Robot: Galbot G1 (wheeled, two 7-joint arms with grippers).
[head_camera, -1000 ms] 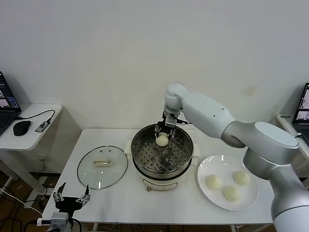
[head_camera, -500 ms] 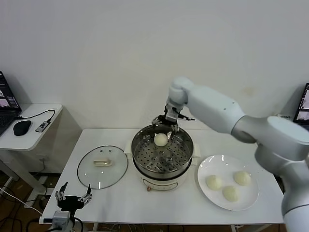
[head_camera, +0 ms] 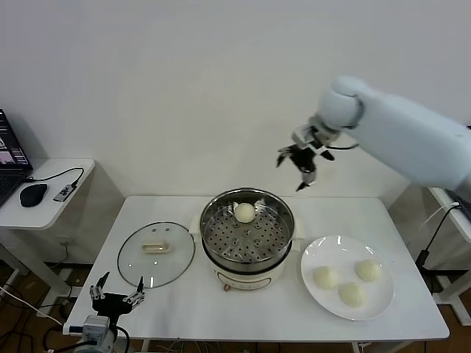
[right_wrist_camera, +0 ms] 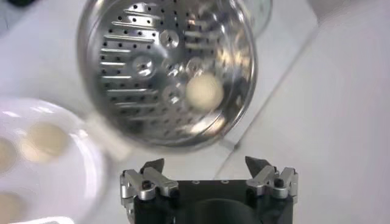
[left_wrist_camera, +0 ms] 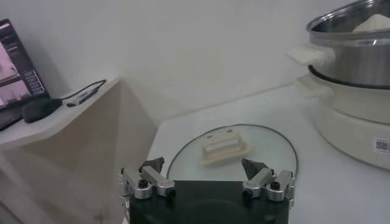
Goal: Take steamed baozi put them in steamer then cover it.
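Note:
The steamer [head_camera: 247,237] stands mid-table, with one baozi [head_camera: 244,212] on the far part of its perforated tray; it also shows in the right wrist view [right_wrist_camera: 204,90]. Three more baozi [head_camera: 326,276] lie on the white plate [head_camera: 316,253] to the steamer's right. The cover [head_camera: 156,254], clear glass with a cream handle, lies flat on the table left of the steamer and shows in the left wrist view [left_wrist_camera: 226,147]. My right gripper [head_camera: 299,165] is open and empty, high above the steamer's far right side. My left gripper [head_camera: 115,297] is open, parked low at the table's front left corner.
A side table [head_camera: 44,193] at the left holds a mouse [head_camera: 33,194], a laptop and a cable. A wall stands close behind the table. The plate sits near the table's front right edge.
My right gripper let go of the baozi on the steamer tray, then rose and swung right and away from the steamer, empty. The left arm has barely moved.

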